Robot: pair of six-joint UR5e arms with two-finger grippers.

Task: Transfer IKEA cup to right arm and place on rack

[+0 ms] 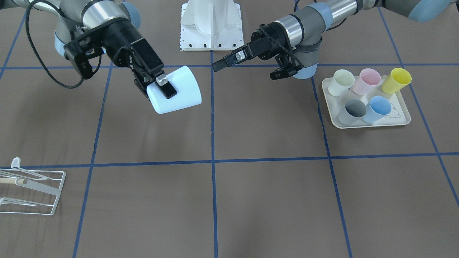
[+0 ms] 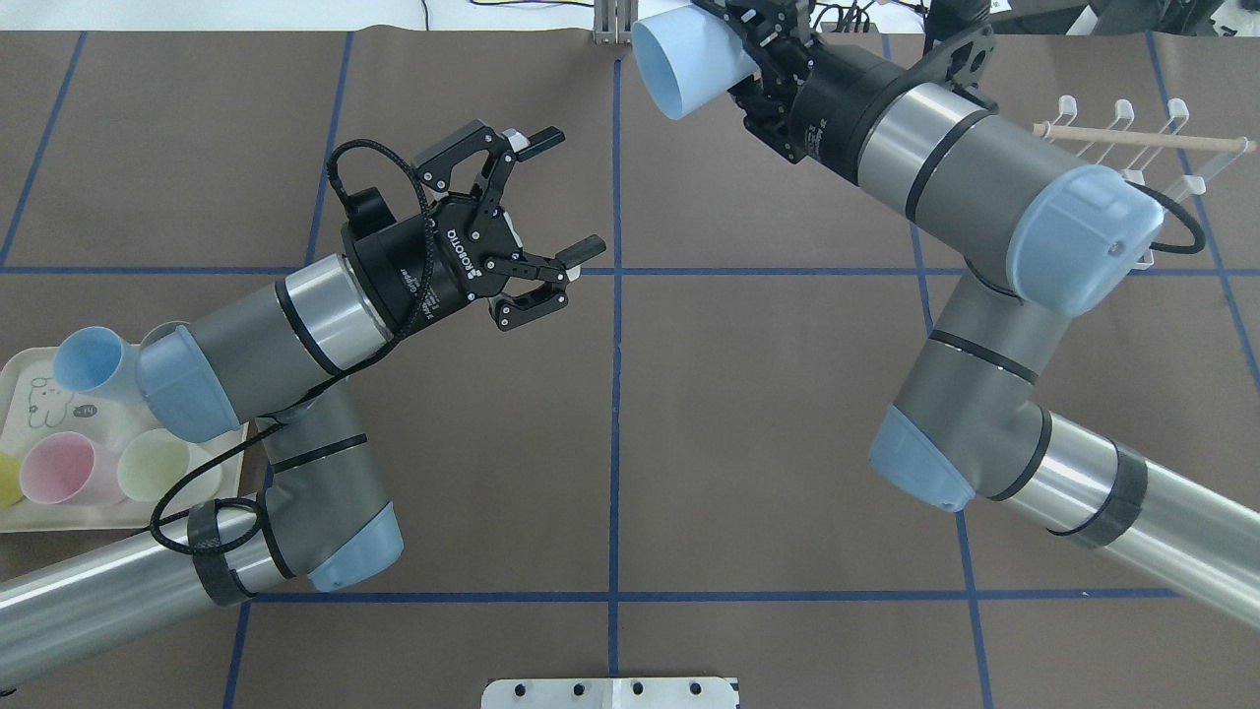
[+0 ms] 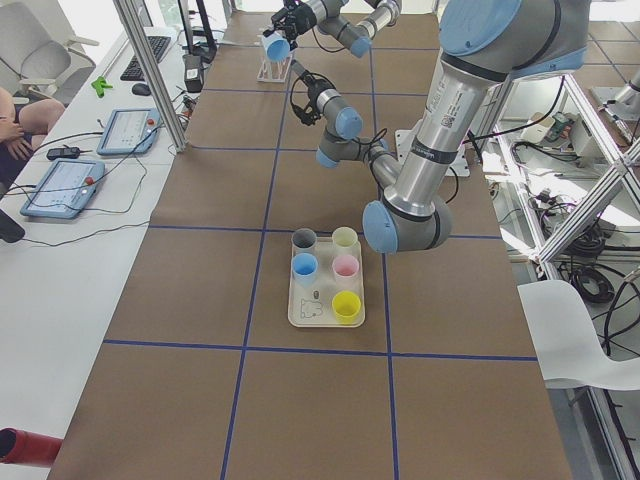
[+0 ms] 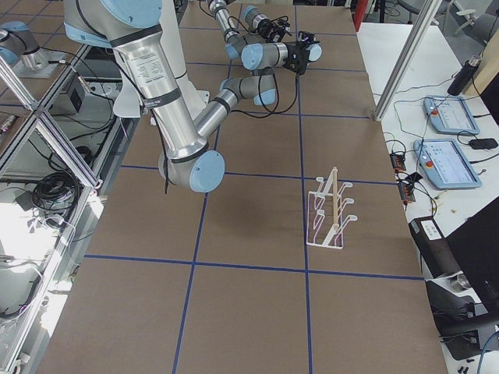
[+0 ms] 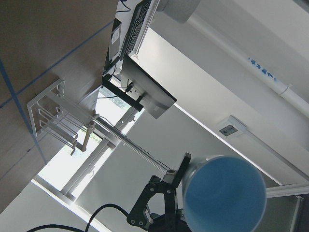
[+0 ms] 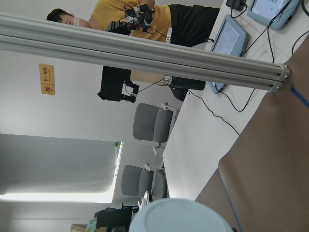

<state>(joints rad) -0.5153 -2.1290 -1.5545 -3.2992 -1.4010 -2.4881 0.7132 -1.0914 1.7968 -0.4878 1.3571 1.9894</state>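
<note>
Right gripper (image 1: 162, 89) had its jaws pinching the light blue IKEA cup (image 1: 183, 89) by its wall, tilted sideways in the air above the table. Left gripper (image 2: 569, 194) had its jaws spread and empty. The rack (image 1: 59, 193) sat well apart. Placing it probably needed the mouth turned down, lowered squarely over a prong, and let go only once seated.

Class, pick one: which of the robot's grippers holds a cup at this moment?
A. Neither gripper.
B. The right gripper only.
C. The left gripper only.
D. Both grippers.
B: the right gripper is clamped on the pale blue cup, while the left gripper stands open and empty.
</note>
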